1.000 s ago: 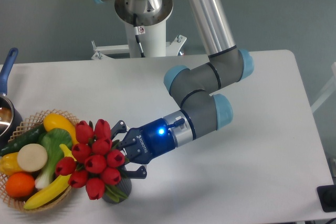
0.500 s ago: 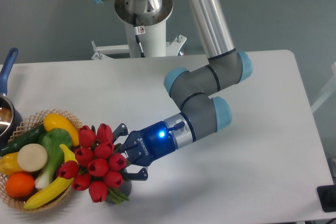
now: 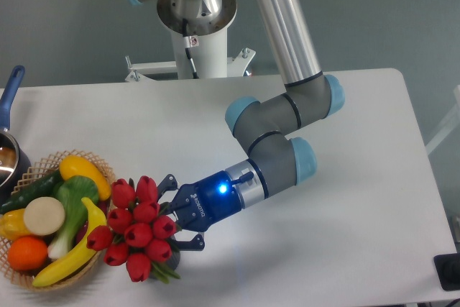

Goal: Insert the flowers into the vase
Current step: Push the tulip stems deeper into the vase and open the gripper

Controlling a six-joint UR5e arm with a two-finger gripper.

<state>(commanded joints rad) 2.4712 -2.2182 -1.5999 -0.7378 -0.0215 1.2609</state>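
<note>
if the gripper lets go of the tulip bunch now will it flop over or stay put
The flowers look top-heavy: a wide cluster of buds on short stems, so they would probably lean. The vase is almost hidden beneath them, so support is uncertain. Leaning toward the basket, they might tip that way.

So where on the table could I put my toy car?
Bare room lies right of the arm to the table edge, and behind it toward the white pedestal. Crowded front left: basket, flowers, tool.

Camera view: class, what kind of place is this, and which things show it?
Probably a robot lab: an arm reaching over a plain white table, with props such as a basket of toy fruit and red flowers.
</note>
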